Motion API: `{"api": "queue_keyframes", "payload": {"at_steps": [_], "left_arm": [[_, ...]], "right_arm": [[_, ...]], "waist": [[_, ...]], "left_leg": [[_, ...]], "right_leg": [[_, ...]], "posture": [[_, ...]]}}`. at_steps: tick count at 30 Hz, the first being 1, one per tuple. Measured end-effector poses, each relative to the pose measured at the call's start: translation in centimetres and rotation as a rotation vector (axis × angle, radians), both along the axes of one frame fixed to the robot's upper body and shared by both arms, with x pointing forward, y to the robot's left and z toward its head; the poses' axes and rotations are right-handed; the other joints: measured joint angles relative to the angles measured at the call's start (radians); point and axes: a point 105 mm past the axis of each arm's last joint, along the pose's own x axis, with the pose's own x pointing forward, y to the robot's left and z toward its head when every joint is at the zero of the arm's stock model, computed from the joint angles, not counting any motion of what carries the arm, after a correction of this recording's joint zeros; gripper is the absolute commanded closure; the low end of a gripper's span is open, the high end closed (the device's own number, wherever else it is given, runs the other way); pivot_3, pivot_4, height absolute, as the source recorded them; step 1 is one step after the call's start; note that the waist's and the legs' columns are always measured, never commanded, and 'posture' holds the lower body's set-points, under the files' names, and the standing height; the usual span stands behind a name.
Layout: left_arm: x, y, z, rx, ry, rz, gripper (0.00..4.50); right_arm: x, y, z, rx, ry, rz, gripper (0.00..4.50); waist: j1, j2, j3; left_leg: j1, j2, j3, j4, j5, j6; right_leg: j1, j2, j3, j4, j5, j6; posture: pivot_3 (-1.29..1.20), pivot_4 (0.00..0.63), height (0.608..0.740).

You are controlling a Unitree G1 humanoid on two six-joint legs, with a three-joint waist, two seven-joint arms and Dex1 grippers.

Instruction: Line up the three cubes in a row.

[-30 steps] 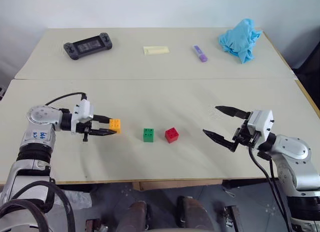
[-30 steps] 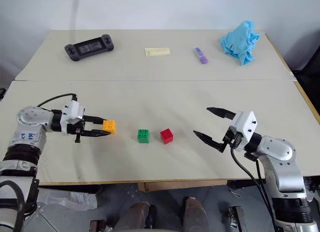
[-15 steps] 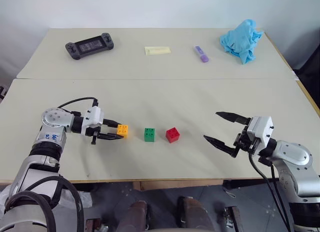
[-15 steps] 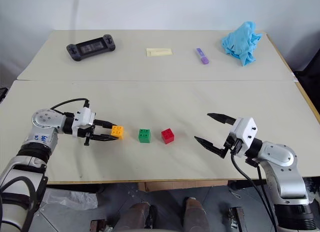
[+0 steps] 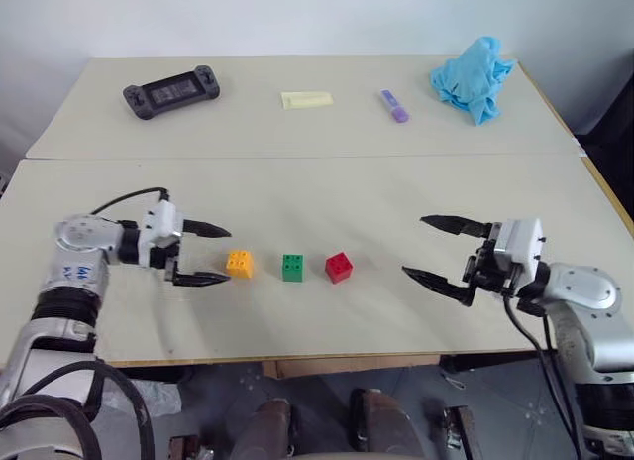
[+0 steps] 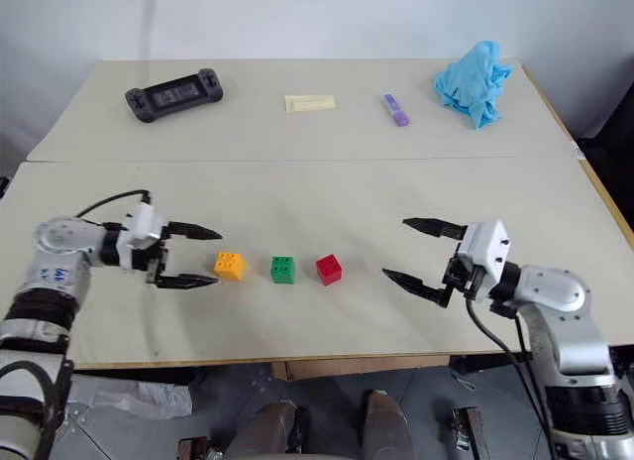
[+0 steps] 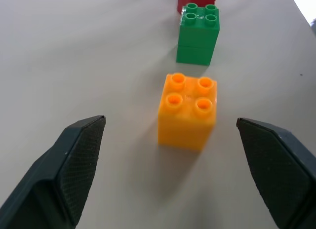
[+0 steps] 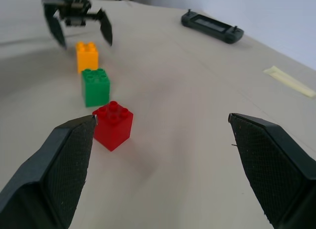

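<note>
Three studded cubes stand in a row on the near table: orange-yellow (image 5: 239, 264), green (image 5: 293, 267) and red (image 5: 339, 267), with small gaps between them. My left gripper (image 5: 220, 254) is open just left of the orange-yellow cube (image 7: 188, 110), its fingers apart from it and nothing between them. Off to the right of the red cube (image 8: 113, 125), my right gripper (image 5: 422, 248) stands open and empty, pointing toward the row.
On the far table lie a black game controller (image 5: 171, 87), a pale yellow pad (image 5: 307, 100), a small purple marker (image 5: 394, 105) and a crumpled blue cloth (image 5: 472, 75). A seam (image 5: 297, 158) divides the two tables.
My left gripper has opened and let go of the orange-yellow cube, which now stands on the table beside the green one. The gripper has drawn back a little to the left.
</note>
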Motion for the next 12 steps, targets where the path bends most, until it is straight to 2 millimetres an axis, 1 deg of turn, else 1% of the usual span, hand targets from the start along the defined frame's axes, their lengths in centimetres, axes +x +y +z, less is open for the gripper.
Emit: {"api": "queue_keyframes", "payload": {"at_steps": [3,6,8,10,12], "left_arm": [[-0.9,1.1,0.9,-0.053,0.007,0.053,0.05],[-0.9,1.6,2.6,-0.09,-0.049,0.104,0.05],[-0.9,1.6,3.4,-0.091,-0.08,0.109,0.05],[-1.1,1.7,3.5,-0.068,-0.119,0.108,0.05],[-1.1,1.8,3.3,-0.056,-0.122,0.117,0.05]], "right_arm": [[-0.2,-0.3,0.2,-0.061,0.018,0.049,0.0],[0.2,-0.2,1.0,-0.082,0.017,0.075,0.0],[0.1,-0.1,1.1,-0.084,0.021,0.094,0.0],[-0.1,0.5,0.8,-0.103,0.044,0.145,0.0],[-0.1,1.2,0.7,-0.125,0.043,0.191,0.0]], "waist": [[0.002,0.0,0.0],[0.008,0.0,0.0],[0.012,0.0,0.0],[0.009,0.0,0.0],[0.004,0.0,0.0]], "left_leg": [[0.0,0.0,0.0,0.001,0.0,0.0],[0.0,0.0,-0.002,0.003,0.0,0.0],[0.0,0.0,-0.003,0.003,0.0,0.0],[0.0,0.0,-0.002,0.002,0.0,-0.001],[0.0,0.0,-0.002,0.002,0.0,-0.001]], "right_leg": [[0.001,0.0,0.0,-0.001,0.0,0.0],[0.003,-0.001,0.001,-0.001,0.0,0.0],[0.003,-0.001,0.002,-0.001,0.0,0.0],[0.002,-0.001,0.002,-0.001,0.0,0.0],[0.002,-0.001,0.001,-0.001,0.0,0.0]], "posture": [[0.0,0.15,0.74],[0.0,0.15,0.74],[0.0,0.15,0.74],[0.0,0.15,0.74],[0.0,0.15,0.74]]}}
